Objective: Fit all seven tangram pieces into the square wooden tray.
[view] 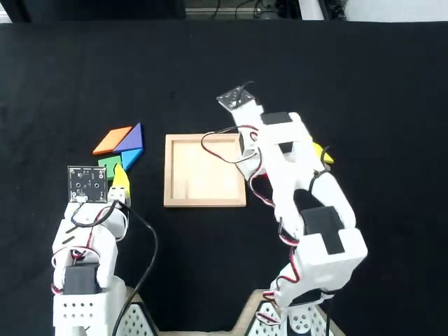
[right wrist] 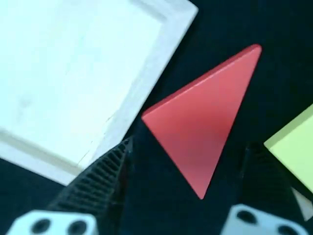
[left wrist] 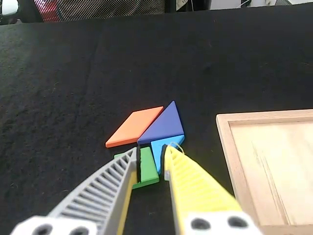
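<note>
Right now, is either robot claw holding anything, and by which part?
Nothing is clearly held. The left gripper hovers above the green tangram piece; the right gripper hangs open over the red triangular tangram piece.

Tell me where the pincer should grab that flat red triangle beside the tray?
Probably from straight above, pinching its thin side edges across the middle. The red triangle lies flat on the black cloth, so only those edges offer hold; the open right pincer straddles it, beside the tray.

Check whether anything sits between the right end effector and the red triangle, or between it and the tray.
Nothing visible does. The red triangle lies inside the open right end effector, close beside the rim of the tray; the yellow-green piece lies on its far side.
</note>
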Motion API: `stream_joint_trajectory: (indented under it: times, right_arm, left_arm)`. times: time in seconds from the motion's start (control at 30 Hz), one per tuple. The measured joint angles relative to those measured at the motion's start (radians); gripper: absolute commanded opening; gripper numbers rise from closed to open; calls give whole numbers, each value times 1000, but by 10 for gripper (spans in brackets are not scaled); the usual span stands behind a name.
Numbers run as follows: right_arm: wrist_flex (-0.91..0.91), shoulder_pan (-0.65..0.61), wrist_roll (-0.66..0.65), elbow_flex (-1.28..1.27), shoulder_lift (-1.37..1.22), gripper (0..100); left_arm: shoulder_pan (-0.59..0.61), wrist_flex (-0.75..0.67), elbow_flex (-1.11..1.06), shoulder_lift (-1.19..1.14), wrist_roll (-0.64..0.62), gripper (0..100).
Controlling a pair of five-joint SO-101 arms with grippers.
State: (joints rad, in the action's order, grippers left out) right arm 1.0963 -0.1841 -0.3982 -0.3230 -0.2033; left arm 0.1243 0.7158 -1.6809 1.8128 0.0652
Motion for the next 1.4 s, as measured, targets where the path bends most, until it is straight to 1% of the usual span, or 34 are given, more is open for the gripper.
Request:
stream_joint_trajectory:
  times: [0.33,0.53,0.67,0.93,1.4]
  right_arm:
    - [3,-17,0,-3,35,330]
    - [3,-75,2,-23,41,330]
    - [-3,-72,15,-23,41,331]
    - [-100,-51,15,-89,41,331]
    - [-106,-51,15,-78,0,329]
  left_arm:
    - [0,0,0,0,0,105]
    - [0,0,0,0,0,105]
    - [0,0,0,0,0,105]
    - [0,0,0,0,0,105]
    - [0,0,0,0,0,105]
